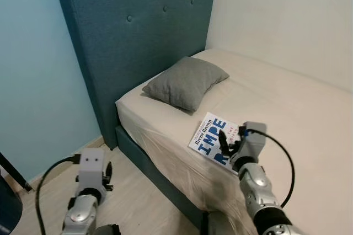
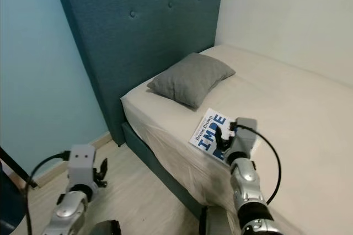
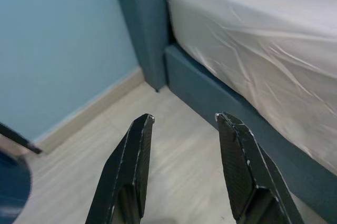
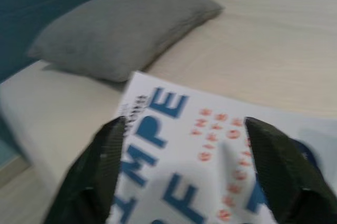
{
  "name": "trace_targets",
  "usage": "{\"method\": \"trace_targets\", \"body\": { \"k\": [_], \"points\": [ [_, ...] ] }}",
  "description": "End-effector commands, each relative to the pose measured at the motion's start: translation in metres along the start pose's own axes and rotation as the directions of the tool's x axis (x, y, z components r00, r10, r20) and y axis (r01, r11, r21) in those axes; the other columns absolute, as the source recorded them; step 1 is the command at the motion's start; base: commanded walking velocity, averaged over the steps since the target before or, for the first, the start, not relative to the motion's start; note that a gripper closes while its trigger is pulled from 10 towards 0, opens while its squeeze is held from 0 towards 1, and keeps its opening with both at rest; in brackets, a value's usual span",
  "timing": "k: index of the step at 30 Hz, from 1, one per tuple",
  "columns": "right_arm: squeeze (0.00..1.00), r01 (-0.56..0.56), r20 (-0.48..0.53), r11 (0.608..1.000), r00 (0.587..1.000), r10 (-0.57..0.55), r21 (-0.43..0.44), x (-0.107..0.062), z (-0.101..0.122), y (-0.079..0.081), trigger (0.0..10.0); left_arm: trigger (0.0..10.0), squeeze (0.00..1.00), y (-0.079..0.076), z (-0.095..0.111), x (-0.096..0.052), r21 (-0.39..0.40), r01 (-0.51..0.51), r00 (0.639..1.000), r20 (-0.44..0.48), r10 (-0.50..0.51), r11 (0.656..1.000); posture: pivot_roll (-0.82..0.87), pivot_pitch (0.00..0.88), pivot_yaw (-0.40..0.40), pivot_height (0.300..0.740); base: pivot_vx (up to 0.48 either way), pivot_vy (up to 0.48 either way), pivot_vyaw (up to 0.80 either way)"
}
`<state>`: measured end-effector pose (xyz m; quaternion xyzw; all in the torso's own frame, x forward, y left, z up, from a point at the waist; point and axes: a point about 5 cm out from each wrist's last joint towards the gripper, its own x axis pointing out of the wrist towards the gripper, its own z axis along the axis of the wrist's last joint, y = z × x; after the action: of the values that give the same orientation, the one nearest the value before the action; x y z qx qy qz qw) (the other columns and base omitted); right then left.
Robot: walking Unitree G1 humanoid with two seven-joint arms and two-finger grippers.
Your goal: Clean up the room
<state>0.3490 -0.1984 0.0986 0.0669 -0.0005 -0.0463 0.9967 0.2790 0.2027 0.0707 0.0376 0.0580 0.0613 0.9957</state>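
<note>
The book [image 1: 212,137] lies flat on the bed [image 1: 287,108] near its edge, at 5 o'clock from the grey pillow [image 1: 185,82]. The right gripper [image 4: 181,145] hangs just over the cover, fingers spread wide. The cover looks smooth and glossy and the sheet is soft, so the thin flat book may slide away, or the fingers may catch the cloth. The left gripper [image 3: 184,124] is also spread, idle over the pale wood floor [image 3: 174,171].
</note>
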Motion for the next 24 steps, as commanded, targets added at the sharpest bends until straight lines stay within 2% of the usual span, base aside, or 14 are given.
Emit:
{"method": "trace_targets", "body": {
  "k": [1,3,6,10,17,19,24],
  "points": [
    [1.0,0.077,-0.043,0.997,0.996,-0.076,0.01,0.0,-0.004,-0.009,10.0,10.0,0.0,0.004,-0.002,-0.003,0.009,0.002,1.0,-0.002,-0.002,1.0,0.01,0.094,-0.068,0.555,0.0,0.0,0.0],
    [1.0,0.177,-0.12,0.983,0.978,-0.171,0.045,0.001,-0.009,-0.023,10.0,10.0,0.0,0.007,0.0,-0.003,0.01,0.005,1.0,0.004,-0.005,1.0,0.01,0.097,-0.066,0.555,0.0,0.0,0.0],
    [1.0,0.225,-0.22,0.954,0.959,-0.18,0.199,0.002,-0.015,-0.028,10.0,10.0,0.0,0.008,0.004,-0.002,0.022,0.028,1.0,0.015,-0.028,0.999,0.02,0.111,-0.065,0.555,0.0,0.0,0.0],
    [1.0,0.264,-0.259,0.928,0.946,-0.196,0.263,0.004,-0.015,-0.034,10.0,10.0,0.0,0.008,0.007,-0.001,0.021,0.038,0.999,0.022,-0.038,0.999,0.02,0.12,-0.066,0.555,0.0,0.0,0.0],
    [1.0,0.347,-0.329,0.898,0.91,-0.253,0.27,0.004,-0.016,-0.043,10.0,10.0,0.0,0.008,0.008,0.0,0.025,0.043,0.999,0.019,-0.043,0.999,0.02,0.142,-0.069,0.555,0.0,0.0,0.0],
    [1.0,0.399,-0.382,0.875,0.88,-0.281,0.276,0.002,-0.02,-0.048,10.0,10.0,0.0,0.008,0.008,-0.001,0.029,0.05,0.999,0.015,-0.05,0.998,0.02,0.144,-0.069,0.555,0.0,0.0,0.0],
    [1.0,0.437,-0.431,0.857,0.852,-0.297,0.274,-0.001,-0.024,-0.053,10.0,10.0,0.0,0.007,0.008,-0.003,0.031,0.057,0.998,0.012,-0.058,0.998,0.03,0.148,-0.071,0.555,0.0,0.0,0.0]
  ]
}}
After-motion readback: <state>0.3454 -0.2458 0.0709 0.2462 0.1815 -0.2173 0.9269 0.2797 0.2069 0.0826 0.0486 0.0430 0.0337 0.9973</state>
